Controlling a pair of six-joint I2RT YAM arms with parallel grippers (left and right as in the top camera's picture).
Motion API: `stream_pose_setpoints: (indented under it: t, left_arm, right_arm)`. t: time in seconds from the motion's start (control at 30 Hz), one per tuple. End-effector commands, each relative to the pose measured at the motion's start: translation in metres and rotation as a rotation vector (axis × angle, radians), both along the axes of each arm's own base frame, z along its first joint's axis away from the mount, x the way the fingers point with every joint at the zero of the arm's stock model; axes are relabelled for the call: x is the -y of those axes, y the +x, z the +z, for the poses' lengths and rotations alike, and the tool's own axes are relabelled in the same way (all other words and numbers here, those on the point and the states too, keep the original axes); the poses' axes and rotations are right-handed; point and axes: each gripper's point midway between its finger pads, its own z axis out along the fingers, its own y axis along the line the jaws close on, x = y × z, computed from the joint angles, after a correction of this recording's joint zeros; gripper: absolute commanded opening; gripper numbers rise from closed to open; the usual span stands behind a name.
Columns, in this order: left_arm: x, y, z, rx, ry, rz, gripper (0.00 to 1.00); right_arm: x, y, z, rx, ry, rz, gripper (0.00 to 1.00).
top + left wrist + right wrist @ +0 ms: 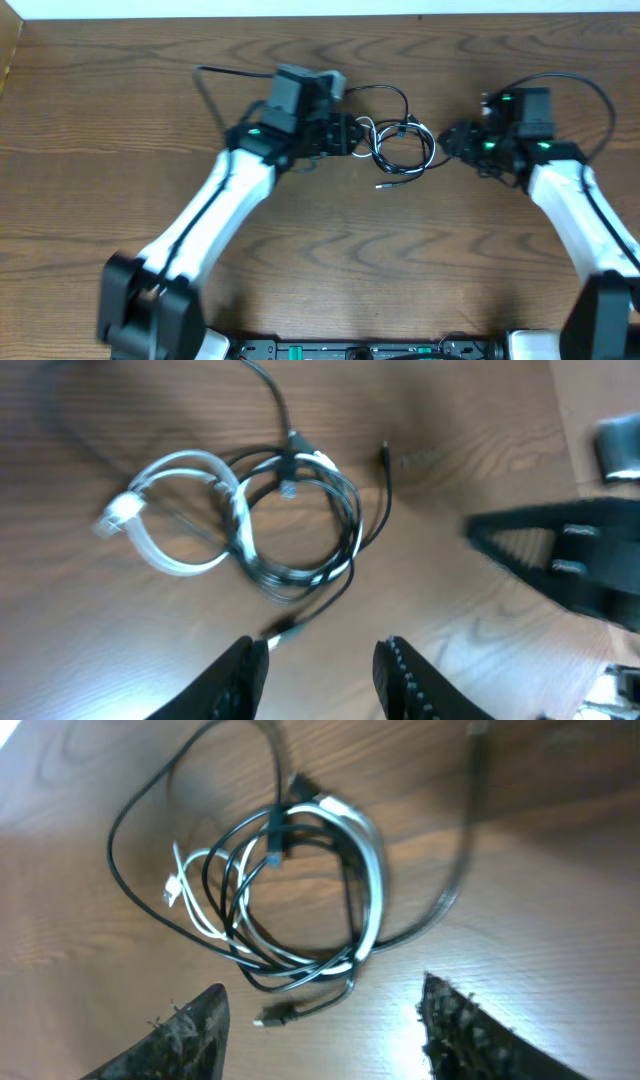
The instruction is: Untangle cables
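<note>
Cables (pixel 400 145) were seen tangled at upper centre, between left gripper (pixel 320 660) and right gripper (pixel 322 1000); both were spread wide, nothing held; judged light, limp, slippery; white plug (pixel 118 512) would best be pinched.

Wooden table (pixel 330 260), tangled black and white cables (pixel 368 880)

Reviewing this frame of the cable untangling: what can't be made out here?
1. Overhead: the bundle of thin black and white cables is too small to tell which strand crosses over which.
2. Left wrist: motion blur smears the white cable's plug; a black cable leaves the top edge.
3. Right wrist: the black strand at right is blurred; whether it ends or leaves the top edge is unclear.
</note>
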Motion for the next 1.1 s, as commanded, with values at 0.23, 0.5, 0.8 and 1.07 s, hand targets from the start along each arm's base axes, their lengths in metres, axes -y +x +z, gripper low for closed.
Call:
stream_pose_setpoints:
  t: [0.23, 0.5, 0.8, 1.07]
  left_arm:
    - [0.071, 0.015, -0.1, -0.202, -0.055, 0.165, 0.42]
    - [0.086, 0.006, -0.139, -0.238, -0.008, 0.193, 0.41]
    - [0.07, -0.01, -0.163, -0.22, 0.178, 0.23, 0.41]
    - [0.068, -0.013, -0.169, 0.015, 0.363, -0.092, 0.41]
  right_arm:
    - [0.063, -0.015, 0.012, -0.019, -0.079, -0.16, 0.57]
    - [0.071, -0.021, 0.006, -0.049, -0.127, -0.178, 0.56]
    - [0.071, -0.021, 0.006, -0.051, -0.126, -0.178, 0.55]
    - [0.07, -0.023, 0.005, -0.058, -0.126, -0.173, 0.55]
